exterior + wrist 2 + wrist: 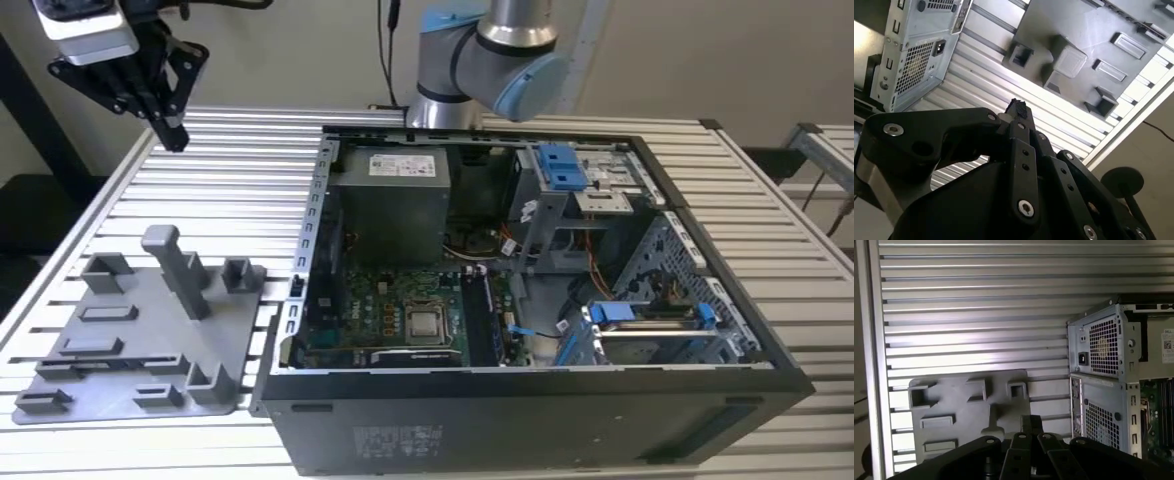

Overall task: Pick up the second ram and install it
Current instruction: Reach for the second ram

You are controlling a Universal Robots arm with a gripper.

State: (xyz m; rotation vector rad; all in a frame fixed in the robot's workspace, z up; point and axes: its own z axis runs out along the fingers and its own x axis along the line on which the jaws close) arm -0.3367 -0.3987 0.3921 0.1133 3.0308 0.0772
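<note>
In the exterior view my black claw (171,135) hangs clenched on nothing; the second ram (507,322), a long dark stick, seems slotted inside the open black case (534,420); it looks light, stiff, breakable; I'd hold its edges.

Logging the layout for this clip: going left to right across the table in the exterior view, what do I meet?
grey tray → upright grey post → computer case at its wall → processor on the board → blue-handled bracket
</note>
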